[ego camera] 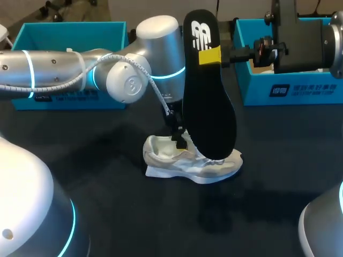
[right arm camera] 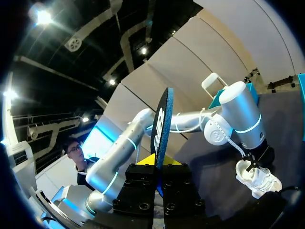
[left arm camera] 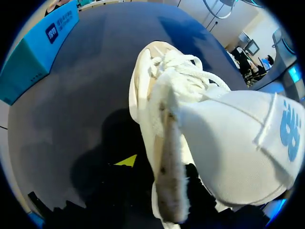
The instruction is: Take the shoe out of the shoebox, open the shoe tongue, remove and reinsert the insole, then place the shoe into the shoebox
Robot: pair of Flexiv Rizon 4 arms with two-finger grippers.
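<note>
Shoe (ego camera: 193, 160), white; insole (ego camera: 209, 101), black.
- Right gripper (ego camera: 210, 55): clamped on the insole's logo end. Insole upright, long axis near vertical, toe end down over the shoe's forefoot.
- Left gripper (ego camera: 179, 138): at the shoe's mouth; grip cannot be told.
- Shoe: sole down on table (ego camera: 107, 203), outside left box (ego camera: 64, 32) and right box (ego camera: 289, 88). Long axis across the table, toe to my right.
- Judged progress: unboxing and insole removal done; reinsertion and boxing remain.
</note>
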